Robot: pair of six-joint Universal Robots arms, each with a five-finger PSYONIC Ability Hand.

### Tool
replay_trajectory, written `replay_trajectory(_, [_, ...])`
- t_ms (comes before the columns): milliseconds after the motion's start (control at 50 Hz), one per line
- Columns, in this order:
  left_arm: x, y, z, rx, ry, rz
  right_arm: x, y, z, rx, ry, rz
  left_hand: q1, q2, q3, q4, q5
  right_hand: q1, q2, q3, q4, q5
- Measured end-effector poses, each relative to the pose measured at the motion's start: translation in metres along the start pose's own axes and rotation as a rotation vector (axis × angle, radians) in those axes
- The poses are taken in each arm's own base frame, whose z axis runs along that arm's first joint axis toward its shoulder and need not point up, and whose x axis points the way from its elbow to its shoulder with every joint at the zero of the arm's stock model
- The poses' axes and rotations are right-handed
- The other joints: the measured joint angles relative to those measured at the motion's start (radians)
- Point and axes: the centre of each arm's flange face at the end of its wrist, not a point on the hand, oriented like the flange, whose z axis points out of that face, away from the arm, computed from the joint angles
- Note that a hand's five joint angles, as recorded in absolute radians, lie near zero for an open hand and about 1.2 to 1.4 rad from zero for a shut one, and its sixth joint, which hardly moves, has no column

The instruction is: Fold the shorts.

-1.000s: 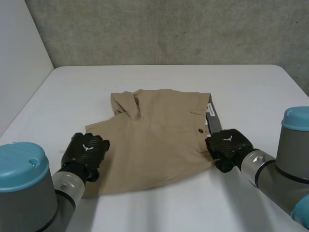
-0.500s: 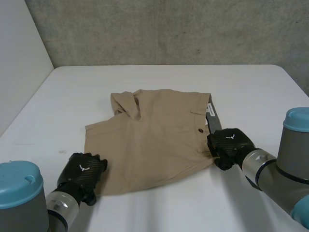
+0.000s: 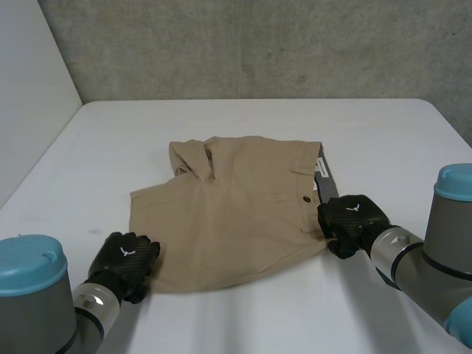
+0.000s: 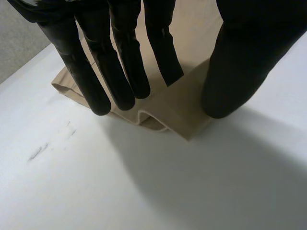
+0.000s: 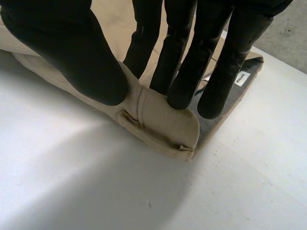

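The tan shorts (image 3: pixel 236 210) lie flat in the middle of the white worktop (image 3: pixel 243 114), with the waistband at the robot's right and a small dark button (image 3: pixel 306 198) near that edge. The left hand (image 3: pixel 127 259) sits at the near left corner of the shorts. Its fingers (image 4: pixel 122 67) are straight and spread over the hem corner, and the thumb (image 4: pixel 240 62) stands apart on the other side, grasping nothing (whether the fingertips touch the cloth I cannot tell). The right hand (image 3: pixel 350 221) is at the near end of the waistband (image 5: pixel 165 122). Its thumb presses the outer edge and its fingertips (image 5: pixel 180 93) press the top, pinching a ridge of cloth between them, just beside the grey lining (image 5: pixel 230 103).
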Motion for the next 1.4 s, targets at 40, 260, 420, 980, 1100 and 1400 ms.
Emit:
replay_trajectory(40, [-0.001, 0.000, 0.001, 0.003, -0.003, -0.001, 0.000, 0.000, 0.000, 0.000, -0.001, -0.001, 0.070, 0.102, 0.103, 0.095, 0.091, 0.000, 0.000, 0.000, 0.000, 0.000])
replay_trajectory(260, [-0.010, -0.024, -0.007, 0.093, -0.038, -0.005, -0.001, -0.009, -0.005, 0.008, -0.002, -0.057, 0.203, 0.287, 0.279, 0.289, 0.269, 0.000, 0.000, 0.000, 0.000, 0.000])
replay_trajectory(420, [-0.037, -0.085, -0.047, 0.274, -0.102, -0.021, 0.011, -0.060, -0.040, 0.079, 0.043, -0.230, 0.203, 0.289, 0.281, 0.289, 0.269, 0.000, 0.000, 0.000, 0.000, 0.000])
replay_trajectory(980, [-0.037, -0.115, -0.010, 0.192, 0.049, -0.116, 0.022, -0.079, -0.032, 0.050, 0.052, -0.124, 0.203, 0.290, 0.286, 0.293, 0.269, -0.002, -0.007, -0.008, -0.006, -0.002])
replay_trajectory(1100, [-0.035, -0.105, 0.008, 0.137, 0.048, -0.119, 0.032, -0.065, -0.027, -0.065, 0.019, -0.053, 0.203, 0.290, 0.286, 0.293, 0.269, -0.202, -0.264, -0.271, -0.263, -0.204])
replay_trajectory(1400, [-0.033, -0.102, 0.013, 0.131, 0.051, -0.115, 0.040, -0.067, -0.035, -0.203, -0.116, 0.028, 0.203, 0.290, 0.286, 0.293, 0.269, -0.548, -0.671, -0.683, -0.680, -0.648])
